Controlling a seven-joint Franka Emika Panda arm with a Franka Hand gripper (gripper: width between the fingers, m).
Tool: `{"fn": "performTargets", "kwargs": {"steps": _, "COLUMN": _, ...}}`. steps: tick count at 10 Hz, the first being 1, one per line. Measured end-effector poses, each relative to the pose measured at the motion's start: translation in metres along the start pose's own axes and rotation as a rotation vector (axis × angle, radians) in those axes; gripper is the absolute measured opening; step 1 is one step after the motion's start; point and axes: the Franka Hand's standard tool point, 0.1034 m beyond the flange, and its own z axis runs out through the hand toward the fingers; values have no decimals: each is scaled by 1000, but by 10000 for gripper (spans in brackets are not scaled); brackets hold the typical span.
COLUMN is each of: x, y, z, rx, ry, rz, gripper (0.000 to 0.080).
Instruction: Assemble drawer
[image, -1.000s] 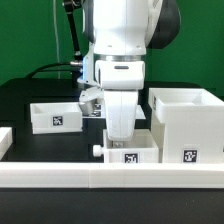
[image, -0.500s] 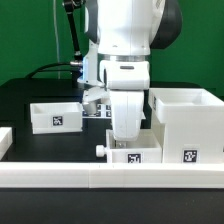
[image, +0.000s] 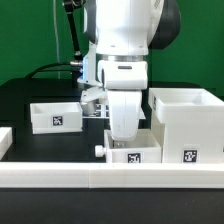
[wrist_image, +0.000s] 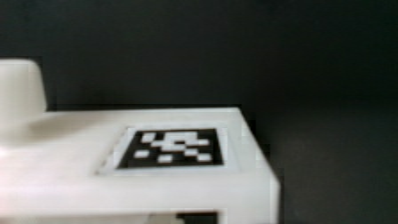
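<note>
Where the black table (image: 25, 95) reaches toward the exterior view's left, the left tray (image: 55, 117) of the drawer sits alone, shallow and open-topped, with a black-and-white tag on its near wall. It lies well apart from the other parts.

At the middle, the white arm (image: 122, 45) comes straight down and the gripper (image: 124, 140) hangs at the front tray (image: 138, 155). This second shallow tray sits just behind the long white rail (image: 60, 178) that borders the table's near edge. A small round knob (image: 98, 151) sticks out of the tray on the side facing the exterior view's left. The fingertips are lost behind the hand and the tray's wall, so I cannot tell whether they are spread or pinching anything.

On the exterior view's right stands the housing (image: 185, 120), tall and hollow, open at the top and tagged low on its front, just beside the front tray.

The wrist view is blurred. It shows a white flat face (wrist_image: 71, 150) carrying a square tag (wrist_image: 173, 148), dark table beyond it, and a pale rounded shape at the frame's edge that I cannot identify.
</note>
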Motion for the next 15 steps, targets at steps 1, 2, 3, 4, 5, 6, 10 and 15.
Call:
{"fn": "performTargets", "kwargs": {"steps": 1, "x": -3, "y": 0, "z": 0, "rx": 0, "ry": -1, "rz": 6, "gripper": 42}}
{"fn": "performTargets", "kwargs": {"steps": 2, "x": -6, "y": 0, "z": 0, "rx": 1, "ry": 1, "rz": -8, "gripper": 42}}
{"fn": "performTargets", "kwargs": {"steps": 3, "x": -19, "y": -2, "z": 0, "rx": 4, "ry": 26, "rz": -26, "gripper": 42}}
{"fn": "performTargets", "kwargs": {"steps": 4, "x": -27, "y": -2, "z": -1, "rx": 2, "ry": 43, "rz": 4, "gripper": 42}}
{"fn": "performTargets", "kwargs": {"steps": 5, "x": -27, "y": -2, "z": -1, "rx": 1, "ry": 45, "rz": 23, "gripper": 42}}
{"fn": "performTargets", "kwargs": {"steps": 6, "x": -27, "y": -2, "z": -1, "rx": 2, "ry": 45, "rz": 25, "gripper": 42}}
{"fn": "performTargets", "kwargs": {"steps": 10, "x": -24, "y": -2, "z": -1, "rx": 3, "ry": 41, "rz": 53, "gripper": 42}}
{"fn": "performTargets", "kwargs": {"steps": 15, "x": 2, "y": -2, "z": -4, "rx": 5, "ry": -51, "rz": 99, "gripper": 42}}
